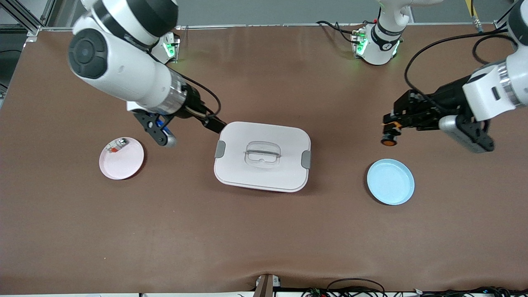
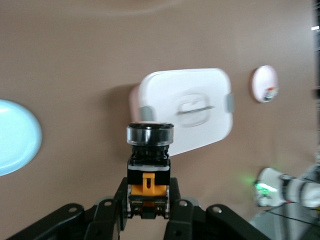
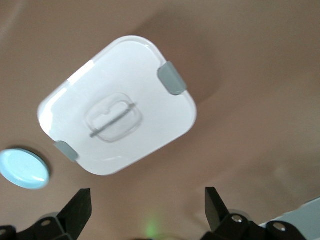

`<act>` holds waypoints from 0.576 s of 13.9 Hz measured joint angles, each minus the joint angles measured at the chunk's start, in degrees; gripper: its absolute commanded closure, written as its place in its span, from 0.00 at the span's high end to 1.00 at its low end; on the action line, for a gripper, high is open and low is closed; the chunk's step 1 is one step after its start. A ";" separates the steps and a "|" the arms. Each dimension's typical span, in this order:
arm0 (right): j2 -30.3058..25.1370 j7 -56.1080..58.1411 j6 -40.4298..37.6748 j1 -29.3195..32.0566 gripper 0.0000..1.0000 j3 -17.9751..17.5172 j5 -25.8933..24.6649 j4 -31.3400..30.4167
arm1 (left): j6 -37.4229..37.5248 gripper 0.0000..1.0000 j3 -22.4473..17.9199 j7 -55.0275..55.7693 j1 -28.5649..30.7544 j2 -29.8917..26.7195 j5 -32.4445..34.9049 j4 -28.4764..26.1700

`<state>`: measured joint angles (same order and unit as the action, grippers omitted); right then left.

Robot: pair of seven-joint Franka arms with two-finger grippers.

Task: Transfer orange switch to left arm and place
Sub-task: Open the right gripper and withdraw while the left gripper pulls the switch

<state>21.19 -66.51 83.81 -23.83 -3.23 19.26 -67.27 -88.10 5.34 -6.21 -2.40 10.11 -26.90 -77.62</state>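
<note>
The orange switch (image 1: 388, 135) hangs in the air at the left arm's end of the table, clamped in the left gripper (image 1: 392, 128), which grasps it by its black body so that the round cap points outward; the left wrist view shows the orange tab (image 2: 147, 182) sitting squarely between the two fingers (image 2: 175, 205). It hovers over bare table just beside the blue plate (image 1: 390, 182), which lies nearer the front camera. Working from there toward the middle, the box (image 1: 262, 156) lies closed, its grey clips (image 1: 306, 159) shut, directly between the two arms. The right gripper (image 1: 214, 123) is above the box's edge at the right arm's end, its fingers (image 3: 77, 210) spread wide and empty. To finish the task well, I judge that the left arm should keep the switch and place it, while the empty right arm draws away. Farthest along, the pink plate (image 1: 121, 158) carries a small clear, silver and red item (image 1: 116, 145). No brand, label or writing can be read anywhere, though small print on the switch may simply be too blurred to tell.
</note>
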 measured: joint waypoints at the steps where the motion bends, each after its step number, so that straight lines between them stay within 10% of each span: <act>1: -0.92 3.84 -2.88 0.40 1.00 0.00 -1.30 -0.10 | 0.39 0.00 0.00 0.16 0.01 -1.17 2.70 0.10; 8: -5.51 20.05 -9.05 5.22 1.00 0.16 -4.68 -1.94 | 2.81 0.00 0.11 20.70 0.14 -4.27 17.53 -0.51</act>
<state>15.68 -46.46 74.75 -18.61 -3.07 14.58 -69.20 -85.29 5.45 14.48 -2.25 5.84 -9.37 -78.13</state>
